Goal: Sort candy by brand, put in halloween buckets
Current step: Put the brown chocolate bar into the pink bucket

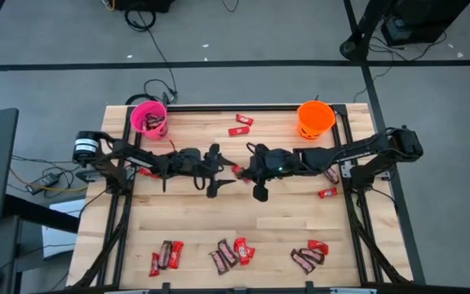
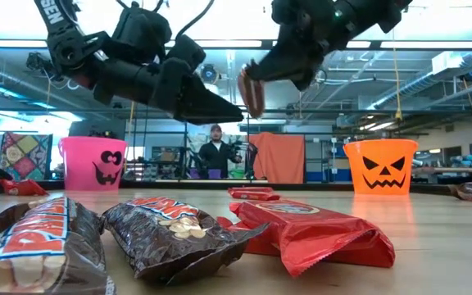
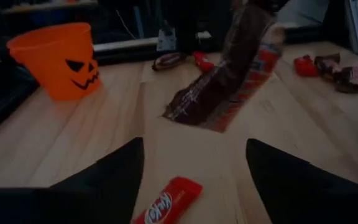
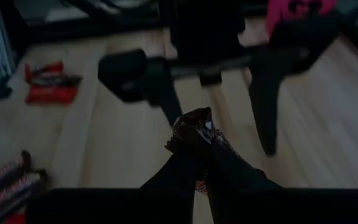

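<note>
- Two dark arms meet above the middle of the pale wooden table (image 1: 178, 224), framed by a black rail; bare planks lie open between the arms and the front edge.
- Near the back edge stand two small round plastic pails: the hot pink bucket (image 1: 148, 118) with a black face at the left corner, brown wrappers showing inside it, and the bright orange jack-o'-lantern bucket (image 1: 315, 119) at the right corner.
- Left gripper (image 1: 228, 179) hangs mid-table with its fingers spread wide and nothing between them, its tips pointing at the right gripper.
- Right gripper (image 1: 239, 171) hangs opposite, fingers pinched narrow on a dark brown wrapped candy bar (image 2: 251, 90), held in the air just beside the left fingertips, apart from them.
- Three clusters of red and brown wrapped bars (image 1: 233, 252) lie along the front edge.
- Loose red wrapped bars (image 1: 241, 125) lie between the buckets, and one (image 1: 327, 193) lies near the right rail.
</note>
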### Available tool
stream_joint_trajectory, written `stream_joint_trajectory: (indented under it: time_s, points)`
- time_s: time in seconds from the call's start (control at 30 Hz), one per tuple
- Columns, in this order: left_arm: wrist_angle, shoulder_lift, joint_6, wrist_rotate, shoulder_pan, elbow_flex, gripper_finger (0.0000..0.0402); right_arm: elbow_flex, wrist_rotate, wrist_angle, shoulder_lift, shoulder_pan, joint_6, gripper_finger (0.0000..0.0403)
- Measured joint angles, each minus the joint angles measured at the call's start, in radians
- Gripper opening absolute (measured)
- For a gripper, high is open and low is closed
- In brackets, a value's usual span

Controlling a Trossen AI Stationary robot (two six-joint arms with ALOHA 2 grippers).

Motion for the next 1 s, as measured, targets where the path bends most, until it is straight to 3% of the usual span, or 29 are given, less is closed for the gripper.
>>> stream_joint_trajectory:
  time_s: [0.13,0.27,0.73,1.0]
  points:
    - [0.070,0.001,-0.001,0.000,0.000,0.000,0.0313,0.000,0.003,0.057,0.000,0.000,-0.007,0.0033]
    - [0.084,0.001,-0.010,0.000,-0.004,0.015,0.0309,0.000,0.004,0.098,0.000,0.000,-0.008,0.0033]
    - [0.086,0.001,-0.004,0.007,-0.021,0.038,0.0174,0.000,0.033,0.117,0.000,0.000,0.003,0.0033]
    - [0.080,0.001,-0.008,0.017,-0.021,0.038,0.0134,0.000,0.042,0.127,0.016,0.000,0.003,0.0036]
